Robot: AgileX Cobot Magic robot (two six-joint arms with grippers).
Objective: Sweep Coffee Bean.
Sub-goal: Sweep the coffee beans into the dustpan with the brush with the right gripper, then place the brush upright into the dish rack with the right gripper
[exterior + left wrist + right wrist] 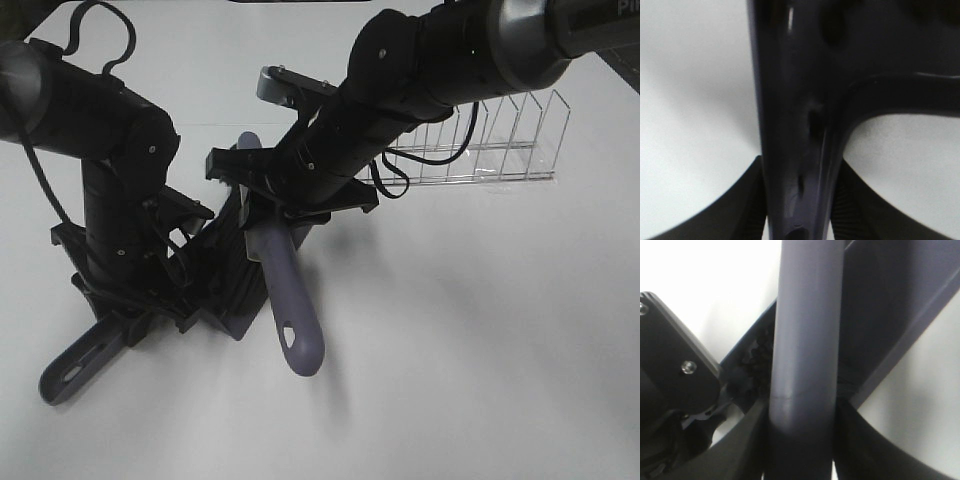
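The left gripper (800, 212) clenches its jaws on the dustpan (75, 368) handle. The right gripper (801, 440) has its jaws grasping the brush (292, 300) above the worktop (480, 340).

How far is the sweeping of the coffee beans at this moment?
Looks done: no loose beans show on the visible table. In hand: the left fingers grip the dustpan handle, the right fingers grip the brush handle, with the brush at the pan. Left: dark lumps beside the brush may be beans; whether all are collected, the arms hide.
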